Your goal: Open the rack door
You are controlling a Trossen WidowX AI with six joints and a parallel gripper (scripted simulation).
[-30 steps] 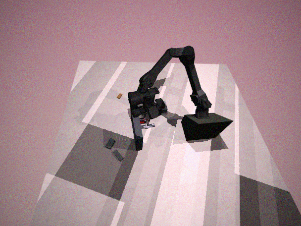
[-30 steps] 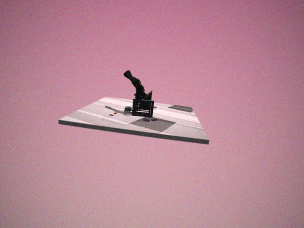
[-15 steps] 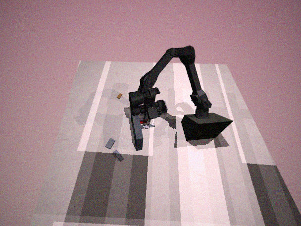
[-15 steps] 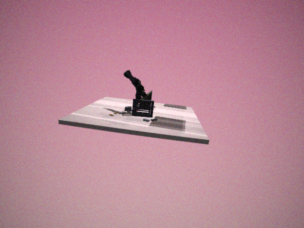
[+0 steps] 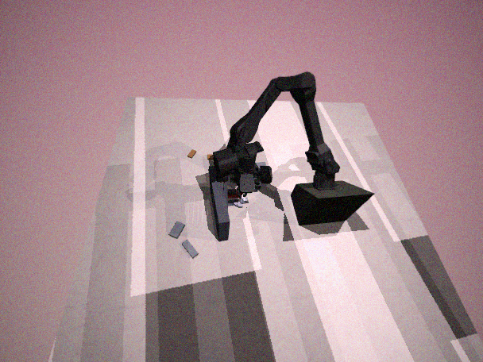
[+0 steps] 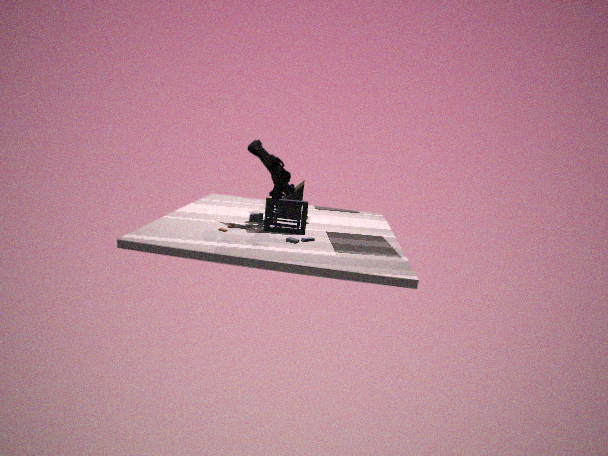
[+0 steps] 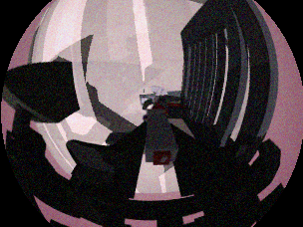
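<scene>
The rack is a dark upright frame, left of the arm's base in the top view. Its slatted door shows at the right of the wrist view and looks closed in the frame, though the arm hides part of it in the top view. The upright handle shows a little red and a grey body on the door's near side. My gripper is shut on the handle, with a black finger on either side. How far the handle is turned is hard to tell.
Two grey blocks lie beyond the rack. An orange block lies to its side, with another beside the gripper body. Small pale pieces show below the gripper. The arm's black wedge-shaped base stands on the table.
</scene>
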